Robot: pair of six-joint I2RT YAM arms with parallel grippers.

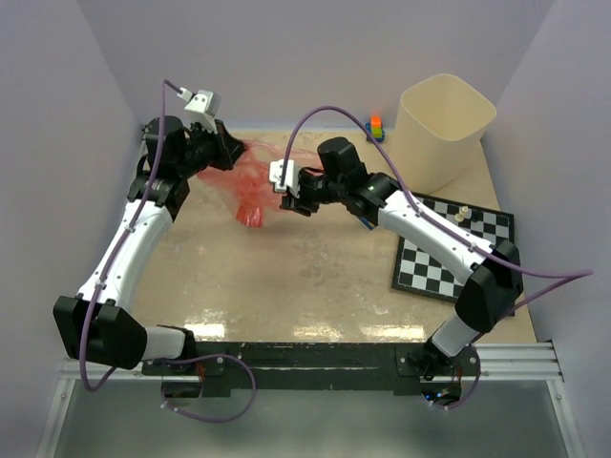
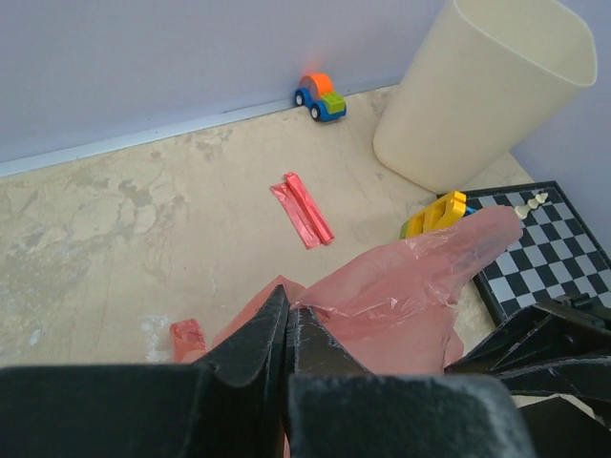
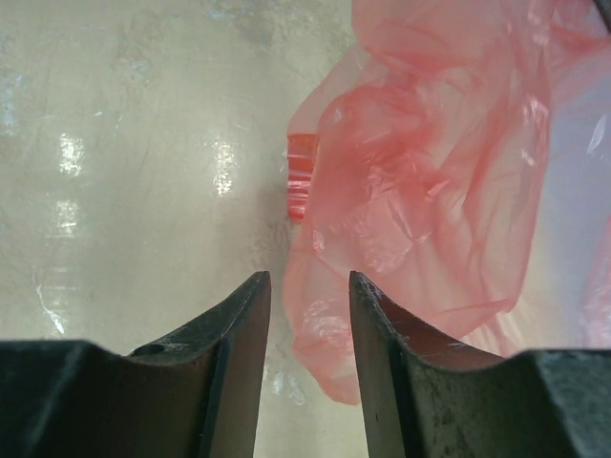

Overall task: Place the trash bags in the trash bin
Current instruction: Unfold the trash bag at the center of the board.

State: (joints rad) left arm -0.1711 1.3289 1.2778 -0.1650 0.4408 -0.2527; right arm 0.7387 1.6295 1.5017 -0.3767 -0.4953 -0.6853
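1. Progress, early by the look of it: no red showing in the mouth of the trash bin [image 1: 444, 129], standing upright well ahead and to the right of the left gripper [image 1: 225, 149].
2. Pinches the crinkly red sack [image 1: 253, 181] in that left gripper, fingers [image 2: 272, 320] pressed together on a fold of film, with the rest of the sack ballooning forward and to the right of the fingertips.
3. Faces the same sack with the right gripper [image 3: 308, 281], fingers spread and nothing between them; loose plastic just beyond and to the right of its tips, contact impossible to tell.
4. Leaves two more red pieces on the table [image 1: 315, 277]: a narrow folded red strip [image 2: 304, 208] flat well ahead of the left fingertips, and a small red folded wad [image 3: 300, 175] straight ahead of the right fingertips, beside the sack's edge.
5. Passes over a toy car [image 2: 320, 97] at the far wall and a checkerboard [image 1: 453, 250] under the right arm.
6. Left to do, judging from this: carry the sack across to the bin, drop it in, then collect the strip and probably the wad.
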